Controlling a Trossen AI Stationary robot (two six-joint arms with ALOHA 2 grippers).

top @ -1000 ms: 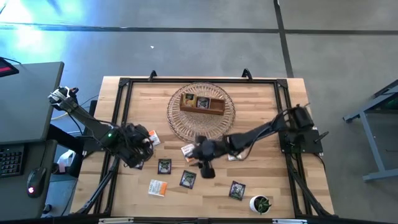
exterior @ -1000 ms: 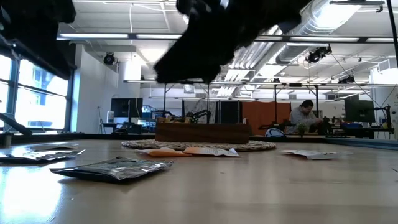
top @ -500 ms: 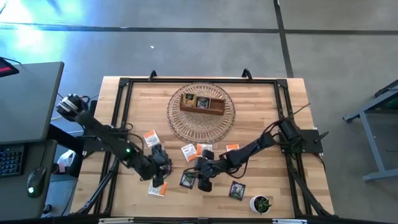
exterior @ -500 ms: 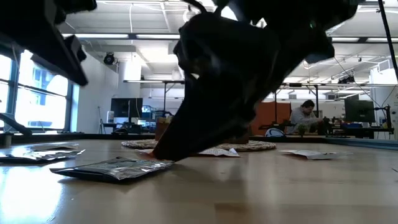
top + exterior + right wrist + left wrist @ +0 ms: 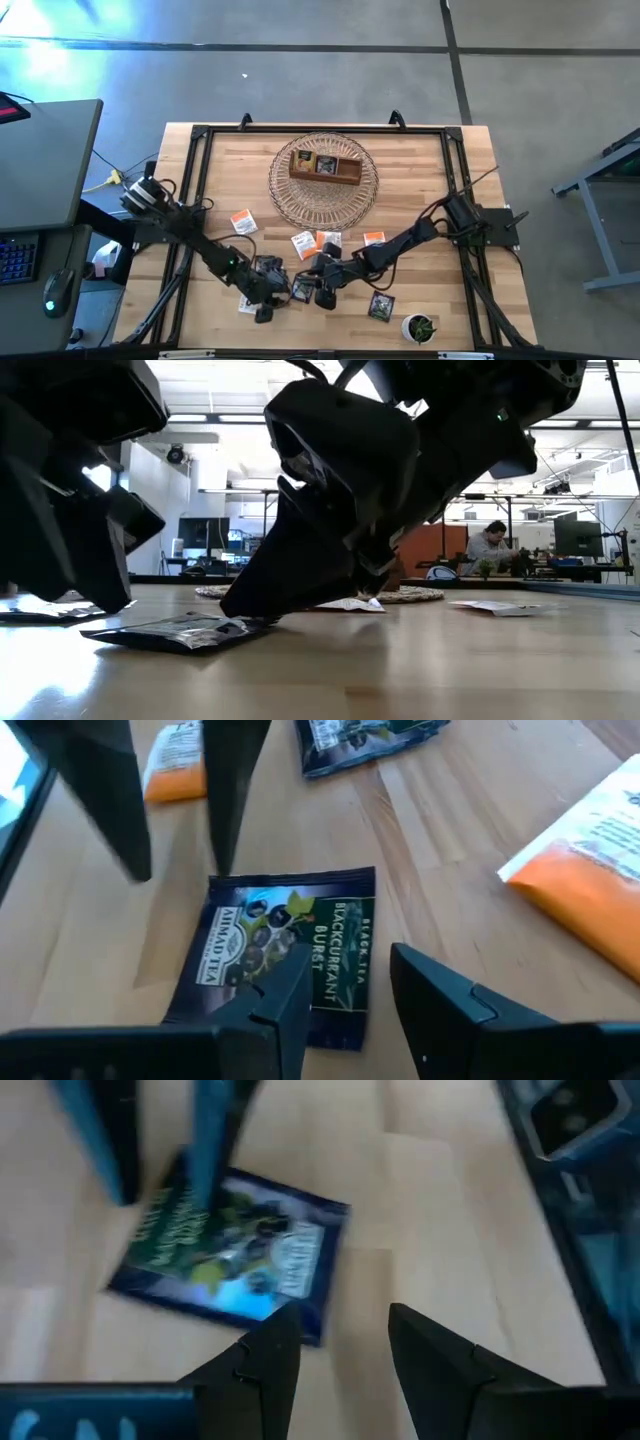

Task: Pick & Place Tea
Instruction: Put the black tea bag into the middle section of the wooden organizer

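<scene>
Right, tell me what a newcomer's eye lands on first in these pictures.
Both grippers crowd the table's front middle: the left gripper and right gripper flank one dark tea sachet, fingers apart. Behind them a wooden tray sits on a round wicker mat, with orange-and-white sachets scattered between.

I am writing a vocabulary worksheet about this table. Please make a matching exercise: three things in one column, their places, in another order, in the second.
1. brown wooden tray
2. small green plant in a white pot
3. black square paper sachet printed Blackcurrant

A. near a corner of the table
B. lying flat, under the right gripper
C. on the round wicker mat

Pairs: 1-C, 2-A, 3-B.
</scene>
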